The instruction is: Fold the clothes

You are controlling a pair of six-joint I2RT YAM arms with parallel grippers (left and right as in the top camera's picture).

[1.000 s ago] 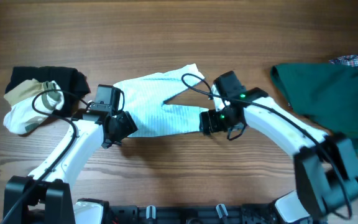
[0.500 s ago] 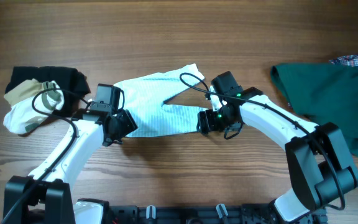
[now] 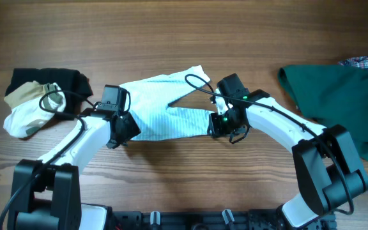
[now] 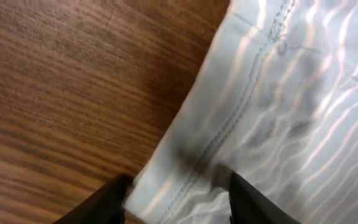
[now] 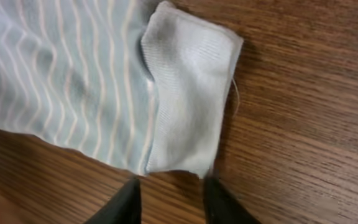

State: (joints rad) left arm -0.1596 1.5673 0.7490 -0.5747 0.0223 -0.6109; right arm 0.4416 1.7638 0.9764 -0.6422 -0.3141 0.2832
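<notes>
The left pincer [image 4: 179,186] stands with its jaws well apart, straddling the stitched hem at the left near corner of the striped garment [image 3: 165,105], the cloth lying flat between the fingers and not visibly pinched. The right pincer [image 5: 171,186] has its jaws narrowly apart with bare wood showing in the gap. Its tips sit right at the near edge of the ribbed cuff, which lies just ahead of them, toward the far edge of the worktop [image 3: 171,38]. The garment's long axis runs from the left edge toward the right edge across the middle of the worktop, so each arm is nearest to its own end, and a lift of both ends looks to be the coming move. The cloth is thin and limp, pale blue with fine white stripes and a plain, denser knitted cuff, and it lies in soft wrinkles. Well apart near the right edge is a dark green garment [image 3: 337,96], and a heap of black and cream clothes [image 3: 37,96] lies near the left edge.
</notes>
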